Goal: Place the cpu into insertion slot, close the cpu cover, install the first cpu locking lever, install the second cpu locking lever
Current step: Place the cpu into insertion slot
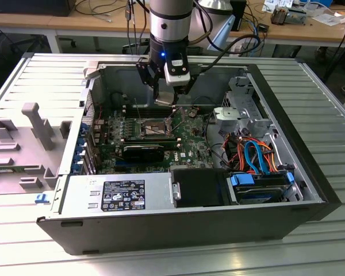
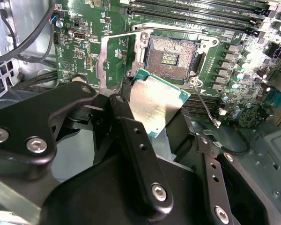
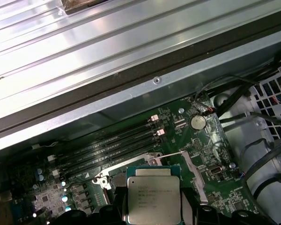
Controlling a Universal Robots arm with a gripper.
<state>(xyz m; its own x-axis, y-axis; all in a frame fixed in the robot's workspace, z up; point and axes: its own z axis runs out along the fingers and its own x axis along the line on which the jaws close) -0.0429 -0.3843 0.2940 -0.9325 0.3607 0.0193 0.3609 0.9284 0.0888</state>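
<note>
My gripper (image 1: pixel 165 99) hangs inside the open computer case, just behind the insertion slot (image 1: pixel 152 127) in the exterior view. It is shut on the cpu (image 2: pixel 154 101), a flat silver square with a green edge held between two black fingers (image 2: pixel 131 126). In the second wrist view the insertion slot (image 2: pixel 171 56) lies open and bare just beyond the cpu's edge. The cpu cover (image 2: pixel 113 58) stands swung open beside it. One thin locking lever (image 2: pixel 207 108) sticks out on the other side. The first wrist view has the cpu (image 3: pixel 153 197) face-on above the green board, with the cpu cover (image 3: pixel 195 176) beside it.
Long black memory slots (image 2: pixel 192 11) run along the socket. A silver power supply (image 1: pixel 121 195) fills the case's near side. Drives with blue and orange cables (image 1: pixel 254 156) sit at the exterior view's right. A grey plastic shroud (image 1: pixel 34 129) lies at the exterior view's left.
</note>
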